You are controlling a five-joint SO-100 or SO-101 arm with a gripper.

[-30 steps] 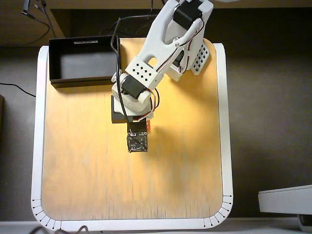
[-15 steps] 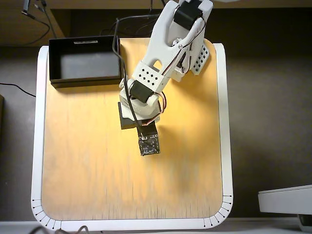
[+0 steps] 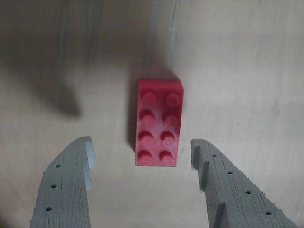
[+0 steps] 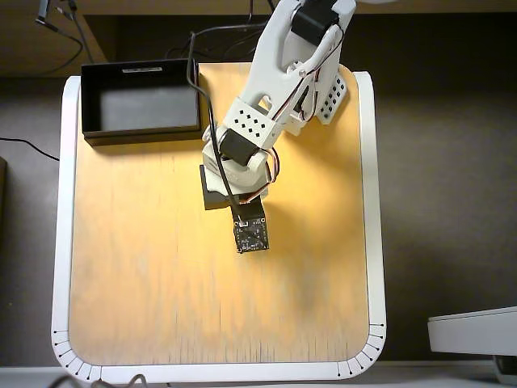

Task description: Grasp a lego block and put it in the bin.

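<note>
The lego block (image 3: 159, 123), a red studded 2x4 brick, lies flat on the pale wood in the wrist view, its long side pointing away from the camera. My gripper (image 3: 141, 145) is open, with grey fingers (image 3: 71, 180) on either side of the brick's near end and not touching it. In the overhead view the arm (image 4: 266, 105) and its wrist camera board (image 4: 250, 234) hide the brick and the fingers. The bin (image 4: 137, 105), a black open box, stands empty at the board's top left corner.
The wooden board (image 4: 161, 275) has a raised white rim (image 4: 58, 242). Cables run from the arm's base at the top. A white device (image 4: 472, 331) sits off the board at the lower right.
</note>
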